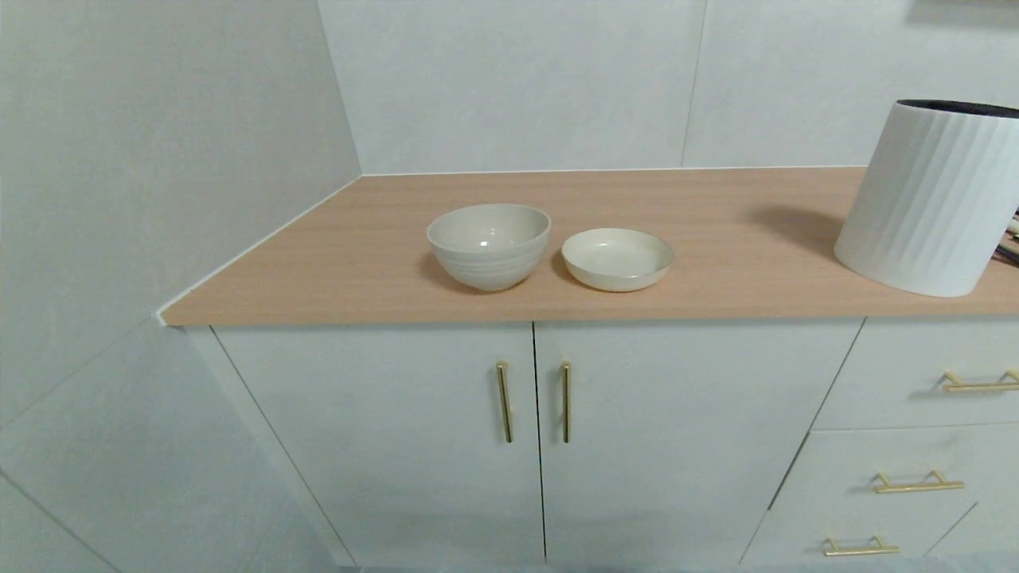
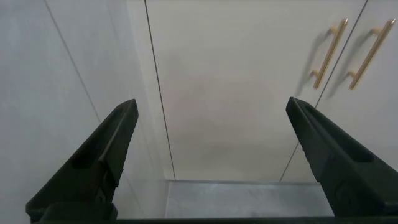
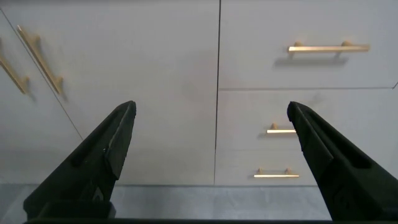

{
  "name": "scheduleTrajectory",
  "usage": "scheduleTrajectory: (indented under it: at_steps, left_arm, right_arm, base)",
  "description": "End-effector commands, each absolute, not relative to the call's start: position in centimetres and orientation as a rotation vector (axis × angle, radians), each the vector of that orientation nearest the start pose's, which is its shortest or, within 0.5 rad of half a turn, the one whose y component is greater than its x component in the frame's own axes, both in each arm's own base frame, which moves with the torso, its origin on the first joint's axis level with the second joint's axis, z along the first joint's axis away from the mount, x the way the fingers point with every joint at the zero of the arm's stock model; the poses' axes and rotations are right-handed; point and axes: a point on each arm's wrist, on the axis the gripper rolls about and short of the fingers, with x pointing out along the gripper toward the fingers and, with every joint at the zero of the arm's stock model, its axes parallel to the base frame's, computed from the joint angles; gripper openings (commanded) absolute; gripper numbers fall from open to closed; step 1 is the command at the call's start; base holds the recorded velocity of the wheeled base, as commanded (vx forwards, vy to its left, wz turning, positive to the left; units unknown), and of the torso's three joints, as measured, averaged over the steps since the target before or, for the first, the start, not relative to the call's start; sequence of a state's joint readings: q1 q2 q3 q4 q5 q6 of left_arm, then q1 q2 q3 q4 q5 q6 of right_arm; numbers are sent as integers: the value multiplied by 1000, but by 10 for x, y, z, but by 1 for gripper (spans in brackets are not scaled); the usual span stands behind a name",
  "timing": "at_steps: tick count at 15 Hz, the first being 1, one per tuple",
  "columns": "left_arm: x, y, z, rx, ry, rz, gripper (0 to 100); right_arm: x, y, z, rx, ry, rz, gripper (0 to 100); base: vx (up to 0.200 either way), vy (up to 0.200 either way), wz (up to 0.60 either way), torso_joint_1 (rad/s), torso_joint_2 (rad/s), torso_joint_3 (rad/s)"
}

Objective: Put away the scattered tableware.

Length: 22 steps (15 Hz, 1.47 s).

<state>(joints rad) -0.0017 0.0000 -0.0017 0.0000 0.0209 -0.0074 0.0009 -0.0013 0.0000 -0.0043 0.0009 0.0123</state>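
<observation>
Left gripper (image 2: 211,104) — jaws apart, empty, low before the smooth white cabinet door (image 2: 236,93) | deep ribbed bowl (image 1: 489,245) upright on the wood-grain desk (image 1: 318,263), near its front, likely easy to reach | shallow glazed dish (image 1: 617,258) just beside it | right gripper (image 3: 211,107) — apart, empty, facing brass-handled drawers (image 3: 311,68)

The worktop (image 1: 716,239) looks like matt wood-grain laminate. On it, the deep bowl (image 1: 489,245) and shallow dish (image 1: 617,258) are glossy glazed ceramic, and the white container (image 1: 927,199) is matt and fluted. Below the worktop, smooth matt cabinet doors (image 1: 382,446) carry brass-coloured metal handles (image 1: 504,401).
</observation>
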Motion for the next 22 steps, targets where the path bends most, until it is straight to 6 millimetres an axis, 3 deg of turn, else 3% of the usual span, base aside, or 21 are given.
scheduleTrajectory:
  at_steps: [1,9,22]
  left_arm:
    - [-23,0,76,-8,-2,18,100]
    - [-23,1,76,-8,-2,20,100]
    - [-23,1,76,-8,-2,20,100]
  right_arm:
    - [-23,0,76,12,-5,3,100]
    - [-23,0,76,12,-5,3,100]
    - [-23,0,76,11,-5,3,100]
  base:
    - [0,0,0,-163,481,305]
    - [0,0,0,-109,400,278]
    - [0,46,0,-4,13,11]
